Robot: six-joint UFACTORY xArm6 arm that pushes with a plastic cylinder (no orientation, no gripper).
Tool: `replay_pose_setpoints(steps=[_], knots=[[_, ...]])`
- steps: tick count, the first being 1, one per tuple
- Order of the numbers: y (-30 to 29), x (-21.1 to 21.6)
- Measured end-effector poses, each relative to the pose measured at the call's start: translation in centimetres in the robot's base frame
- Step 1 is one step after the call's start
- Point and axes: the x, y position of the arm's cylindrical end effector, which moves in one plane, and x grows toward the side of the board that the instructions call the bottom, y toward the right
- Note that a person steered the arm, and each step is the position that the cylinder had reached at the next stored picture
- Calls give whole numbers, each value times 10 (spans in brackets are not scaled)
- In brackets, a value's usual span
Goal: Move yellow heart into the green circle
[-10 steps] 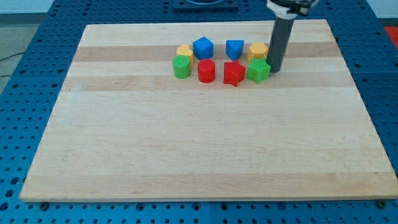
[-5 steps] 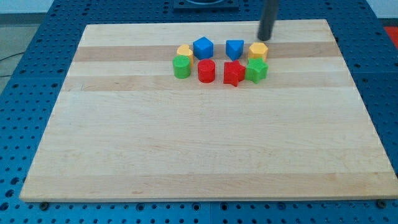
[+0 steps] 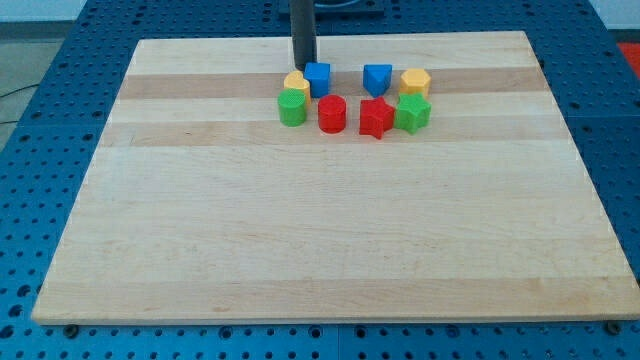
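The yellow heart (image 3: 295, 83) lies at the upper middle of the wooden board (image 3: 330, 250), just above the green circle, a short green cylinder (image 3: 292, 107), and touching it or nearly so. My tip (image 3: 303, 64) stands right above the yellow heart, at its upper right corner, and beside the upper left of a blue block (image 3: 319, 79). The rod rises straight up out of the view's top.
To the right lie a red cylinder (image 3: 332, 114), a red star (image 3: 376, 117), a green star (image 3: 412, 112), a blue block (image 3: 377, 78) and a yellow hexagon (image 3: 415, 81). A blue pegboard table (image 3: 40, 120) surrounds the board.
My tip has swept left along the top of the row, from beside the green star to just above the yellow heart. The left blue block has shifted and turned slightly.
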Motion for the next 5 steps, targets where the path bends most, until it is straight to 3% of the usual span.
replay_pose_setpoints(steps=[5], knots=[[-27,38]])
